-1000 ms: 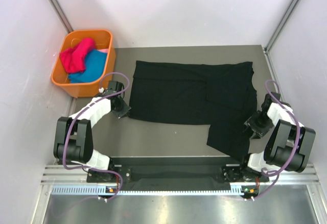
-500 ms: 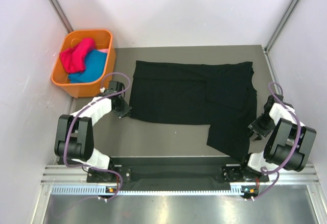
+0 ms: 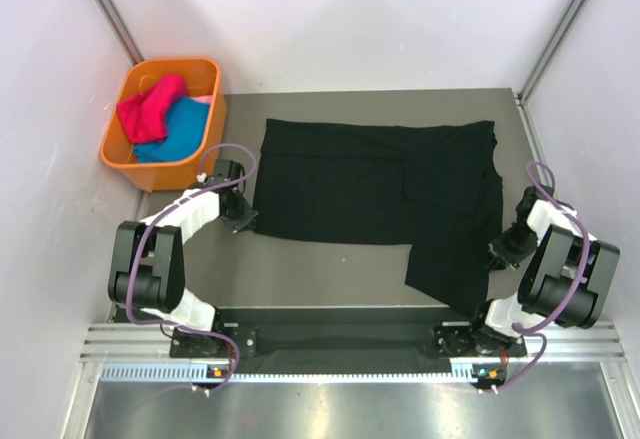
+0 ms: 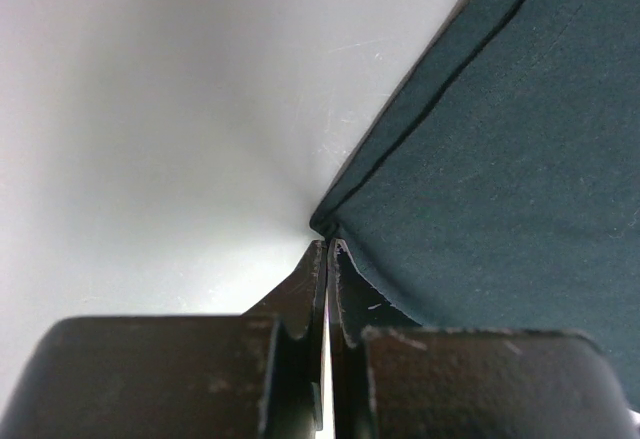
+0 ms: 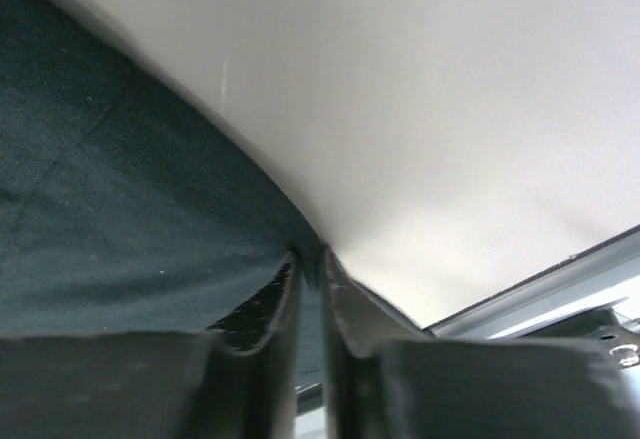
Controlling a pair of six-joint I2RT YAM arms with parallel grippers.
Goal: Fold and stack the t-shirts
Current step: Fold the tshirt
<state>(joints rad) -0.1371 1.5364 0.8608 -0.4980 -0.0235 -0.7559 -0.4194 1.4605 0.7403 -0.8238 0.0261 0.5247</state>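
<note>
Limp and light, the black t-shirt (image 3: 360, 179) should lift best by its edges: left hand (image 4: 328, 249) clamped shut on a corner, right hand (image 5: 308, 259) nearly closed over the edge.

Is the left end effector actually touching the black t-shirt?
Touching. The left wrist view shows the left end effector shut right on a corner of the black t-shirt, with the cloth meeting its fingertips.

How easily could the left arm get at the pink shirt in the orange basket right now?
Probably not straight away: the left gripper is shut on a corner of the black shirt and must let go first. The pink shirt lies uncovered in the orange basket, near that arm.
</note>
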